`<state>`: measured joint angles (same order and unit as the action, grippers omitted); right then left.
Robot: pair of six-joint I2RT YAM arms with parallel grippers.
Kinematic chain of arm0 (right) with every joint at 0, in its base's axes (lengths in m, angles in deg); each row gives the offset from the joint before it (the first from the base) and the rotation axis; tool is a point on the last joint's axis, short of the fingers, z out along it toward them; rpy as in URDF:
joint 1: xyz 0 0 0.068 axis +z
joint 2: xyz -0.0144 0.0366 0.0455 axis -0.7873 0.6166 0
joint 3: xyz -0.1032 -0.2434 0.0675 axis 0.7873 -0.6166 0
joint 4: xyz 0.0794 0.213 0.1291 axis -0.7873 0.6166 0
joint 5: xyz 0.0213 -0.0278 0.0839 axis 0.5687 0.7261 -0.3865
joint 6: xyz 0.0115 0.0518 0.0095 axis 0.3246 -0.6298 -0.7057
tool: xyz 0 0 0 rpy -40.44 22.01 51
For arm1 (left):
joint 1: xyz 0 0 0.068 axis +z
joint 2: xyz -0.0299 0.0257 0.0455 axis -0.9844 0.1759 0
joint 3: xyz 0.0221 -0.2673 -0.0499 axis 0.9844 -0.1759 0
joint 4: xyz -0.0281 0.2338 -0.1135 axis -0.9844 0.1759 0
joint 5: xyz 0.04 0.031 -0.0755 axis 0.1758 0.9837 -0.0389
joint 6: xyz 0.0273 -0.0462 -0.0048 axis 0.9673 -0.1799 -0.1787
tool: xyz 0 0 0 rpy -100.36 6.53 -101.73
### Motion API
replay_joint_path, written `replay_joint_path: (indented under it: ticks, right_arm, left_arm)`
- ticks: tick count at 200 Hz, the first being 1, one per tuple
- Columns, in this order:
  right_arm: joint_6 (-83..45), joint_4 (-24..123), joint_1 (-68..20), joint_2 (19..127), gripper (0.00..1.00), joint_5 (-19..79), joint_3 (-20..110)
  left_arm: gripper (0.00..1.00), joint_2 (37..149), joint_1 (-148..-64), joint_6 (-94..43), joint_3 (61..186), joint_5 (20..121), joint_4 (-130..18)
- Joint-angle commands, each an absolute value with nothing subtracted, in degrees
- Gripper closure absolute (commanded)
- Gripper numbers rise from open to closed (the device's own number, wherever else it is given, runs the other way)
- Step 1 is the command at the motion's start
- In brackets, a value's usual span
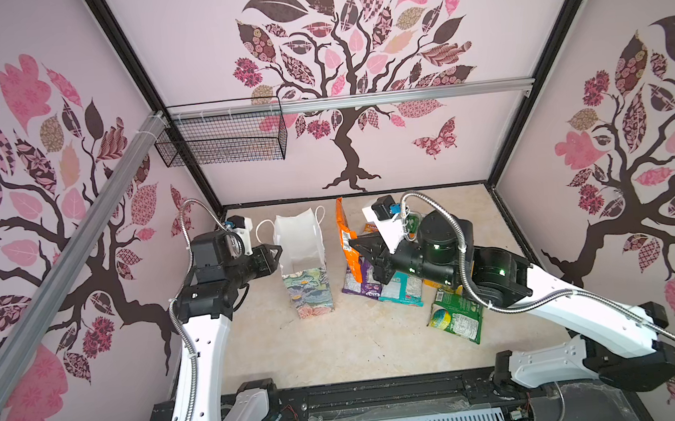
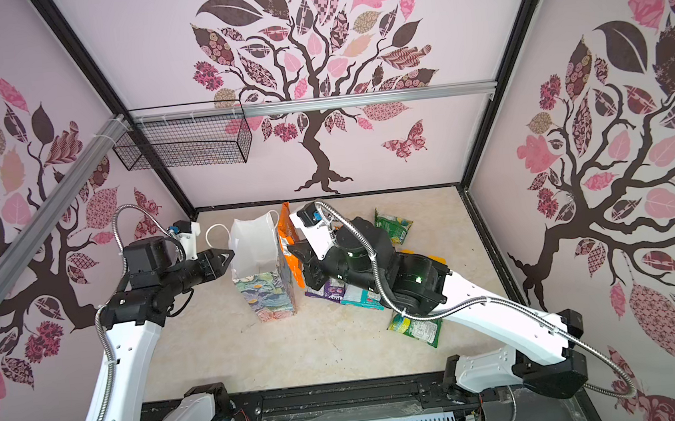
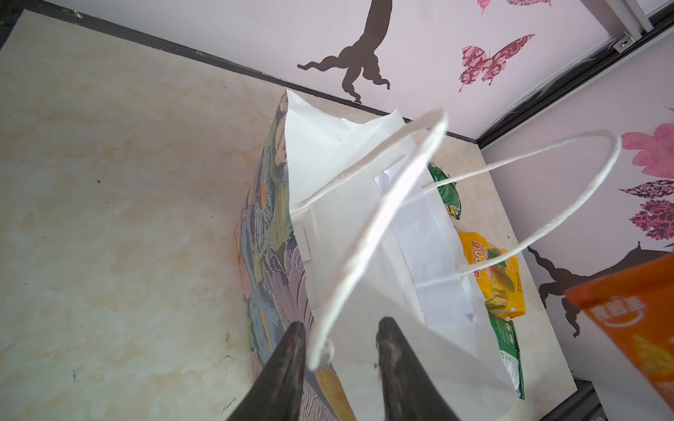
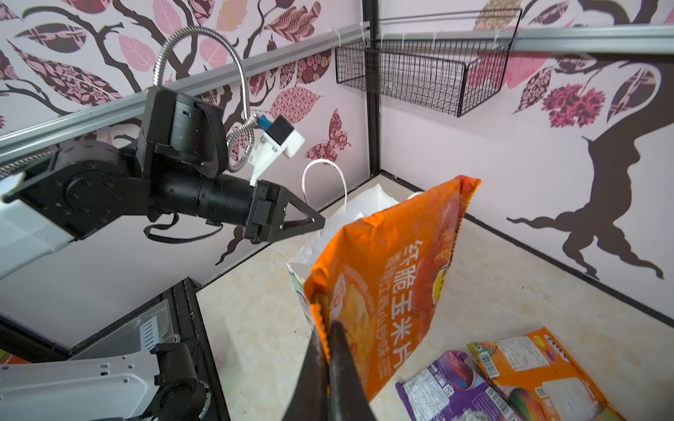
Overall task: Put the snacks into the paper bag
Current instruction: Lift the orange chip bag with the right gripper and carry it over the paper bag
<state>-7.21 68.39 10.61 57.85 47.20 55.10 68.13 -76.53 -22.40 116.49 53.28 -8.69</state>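
The right fingers point(image 4: 343, 364) are clamping one end of an orange snack packet point(image 4: 394, 277), holding it upright just beside the open paper bag point(image 1: 311, 291), which is standing on the bench point(image 1: 340, 353). The left fingers point(image 3: 288, 364) are standing apart, straddling the bag's near wall by a cord handle point(image 3: 368, 233). A purple packet point(image 1: 359, 286), a teal packet point(image 1: 401, 291) and a green packet point(image 1: 458, 317) are lying flat nearby.

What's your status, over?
Right gripper shut on orange snack packet, raised beside paper bag. Left gripper open at bag rim, fingers straddling cord handle. Bag mouth unobstructed.
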Motion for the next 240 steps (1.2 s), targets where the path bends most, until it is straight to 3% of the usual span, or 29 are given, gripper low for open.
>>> replay_joint_path:
  ticks: [1,91,109,131,240]
  right_arm:
    - [-4.0,66.5,10.4,59.8,1.00,46.9,60.1]
    - [-2.2,67.5,10.4,69.2,1.00,39.4,73.8]
    - [-1.8,67.5,10.4,71.4,1.00,38.5,75.5]
    - [-1.9,68.4,10.4,74.4,1.00,37.2,78.3]
    - [-2.4,70.6,10.4,86.5,1.00,43.0,87.4]
  left_arm:
    - [0.63,68.1,-76.7,-21.9,115.4,51.7,-8.7]
    - [0.60,67.5,-76.7,-21.2,114.5,51.0,-7.5]
    - [0.52,67.2,-76.7,-21.0,113.9,51.2,-7.6]
    - [0.51,67.1,-76.8,-20.5,113.0,52.0,-7.6]
    - [0.46,63.5,-76.8,-20.1,109.6,56.8,-8.2]
